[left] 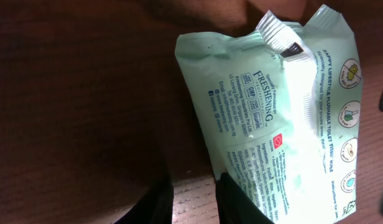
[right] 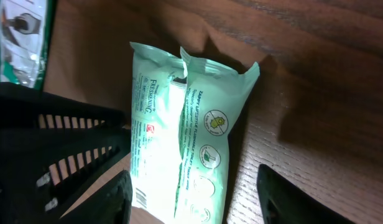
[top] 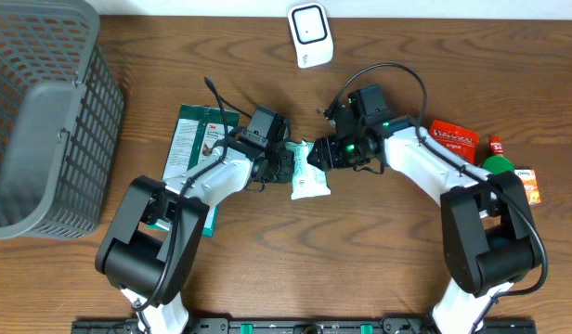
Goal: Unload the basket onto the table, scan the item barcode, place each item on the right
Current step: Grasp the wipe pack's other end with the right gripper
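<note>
Wipes pack [top: 310, 173] flat on wood-grain table [top: 379, 264] between both grippers; soft glossy pale-green pouch, crimped end seals, fine print. Right gripper [right: 194, 196] unclenched, jaws straddling pack. Left gripper [left: 196, 190] narrowly parted, bare wood between, one black finger [left: 241, 202] at pack edge. Farther out: flat green box [top: 198, 139], rounded white scanner [top: 309, 34], grey lattice basket [top: 45, 111]

Both arms [top: 425, 162] are white with black joints [top: 486, 246], cables [top: 390, 65] and fingers [right: 114, 199].

- wipes pack [top: 311, 178]: glossy plastic film, seam crimped
- table [top: 379, 269]: wood grain seen, smooth, satin finish
- basket [top: 105, 93]: grey plastic mesh, matt
</note>
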Robot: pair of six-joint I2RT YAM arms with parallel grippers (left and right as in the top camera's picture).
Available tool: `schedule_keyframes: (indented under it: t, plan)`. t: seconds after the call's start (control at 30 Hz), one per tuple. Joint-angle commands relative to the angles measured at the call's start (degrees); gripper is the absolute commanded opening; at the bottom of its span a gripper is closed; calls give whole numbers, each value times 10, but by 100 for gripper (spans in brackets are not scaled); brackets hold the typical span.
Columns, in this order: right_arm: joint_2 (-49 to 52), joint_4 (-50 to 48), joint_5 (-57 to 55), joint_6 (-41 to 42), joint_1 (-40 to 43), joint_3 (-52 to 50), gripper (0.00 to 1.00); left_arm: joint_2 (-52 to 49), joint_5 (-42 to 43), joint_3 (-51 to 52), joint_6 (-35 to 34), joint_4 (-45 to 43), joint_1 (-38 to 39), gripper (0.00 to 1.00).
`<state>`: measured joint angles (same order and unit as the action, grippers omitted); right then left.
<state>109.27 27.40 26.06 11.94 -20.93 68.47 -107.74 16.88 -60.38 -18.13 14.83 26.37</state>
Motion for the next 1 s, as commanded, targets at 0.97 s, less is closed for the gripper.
schedule_keyframes:
  t: [0.97]
  plan:
    - [44, -47, -37, 26, -32, -18, 39, -3, 5, -4, 2, 9, -20, 39]
